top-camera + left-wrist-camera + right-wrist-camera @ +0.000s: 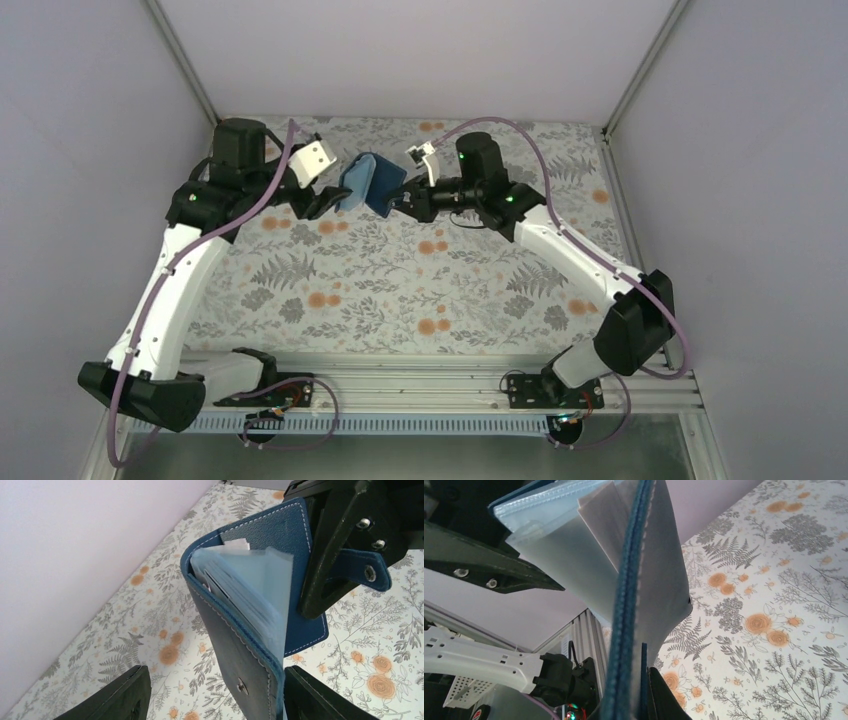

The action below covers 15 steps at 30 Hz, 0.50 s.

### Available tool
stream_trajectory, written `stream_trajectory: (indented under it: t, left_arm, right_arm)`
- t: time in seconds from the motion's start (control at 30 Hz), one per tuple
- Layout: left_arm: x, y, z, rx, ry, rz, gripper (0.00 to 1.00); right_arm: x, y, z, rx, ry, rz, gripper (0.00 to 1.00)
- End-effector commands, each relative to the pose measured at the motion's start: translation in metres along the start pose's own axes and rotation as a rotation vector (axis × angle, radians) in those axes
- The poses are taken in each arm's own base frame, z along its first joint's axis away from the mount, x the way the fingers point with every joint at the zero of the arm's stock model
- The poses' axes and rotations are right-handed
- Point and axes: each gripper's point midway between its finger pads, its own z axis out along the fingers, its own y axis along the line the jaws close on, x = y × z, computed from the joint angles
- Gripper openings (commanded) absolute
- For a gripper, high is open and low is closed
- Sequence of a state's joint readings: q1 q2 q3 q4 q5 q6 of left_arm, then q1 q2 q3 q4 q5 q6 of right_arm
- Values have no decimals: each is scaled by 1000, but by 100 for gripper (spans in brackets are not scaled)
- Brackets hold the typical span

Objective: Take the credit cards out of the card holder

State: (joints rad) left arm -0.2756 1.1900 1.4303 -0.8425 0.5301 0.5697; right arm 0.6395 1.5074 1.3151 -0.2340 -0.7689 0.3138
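Observation:
The navy card holder [368, 185] hangs above the back of the table, spread in a V between both arms. My right gripper [402, 200] is shut on its far cover; the black fingers [325, 555] clamp beside the closure tab [367, 570]. In the right wrist view the cover's stitched edge [624, 630] runs down into my right gripper [639, 702]. My left gripper [216, 672] is open, and the near cover [235, 645] with its snap stud stands between the fingers, close against the right one. Pale clear pockets [260, 595] fan out inside. A pale card's edge sticks out of them.
A floral cloth [420, 280] covers the table. Pale walls [90, 150] close in on the left, back and right. An aluminium rail [430, 385] with both arm bases runs along the near edge.

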Motion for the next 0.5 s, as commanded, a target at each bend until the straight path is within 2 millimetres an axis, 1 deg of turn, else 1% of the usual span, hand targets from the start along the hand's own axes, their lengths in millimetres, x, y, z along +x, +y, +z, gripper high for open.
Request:
stream_trajectory:
  t: [0.0, 0.1, 0.17, 0.27, 0.3, 0.4, 0.47]
  left_arm:
    - [-5, -7, -14, 29, -38, 24, 66]
    - [-6, -4, -15, 24, -46, 12, 66]
    - [-8, -5, -17, 35, -60, 8, 64]
    - [-12, -13, -26, 70, -96, 18, 53]
    - [-14, -16, -29, 79, -108, 19, 51]
    - [-11, -25, -34, 109, -120, 25, 51]
    - [-6, -29, -37, 115, -117, 32, 54]
  right_arm:
    - [-18, 31, -17, -73, -30, -114, 4]
    - [-16, 33, -16, -95, -20, -118, 4]
    - [-14, 34, -17, -100, -13, -115, 4]
    - [-12, 32, -17, -84, -3, -107, 4]
    - [-11, 33, -17, -91, -1, -105, 4]
    - [-10, 37, -17, -115, 0, -108, 4]
    - [-11, 39, -19, -119, -2, -114, 4]
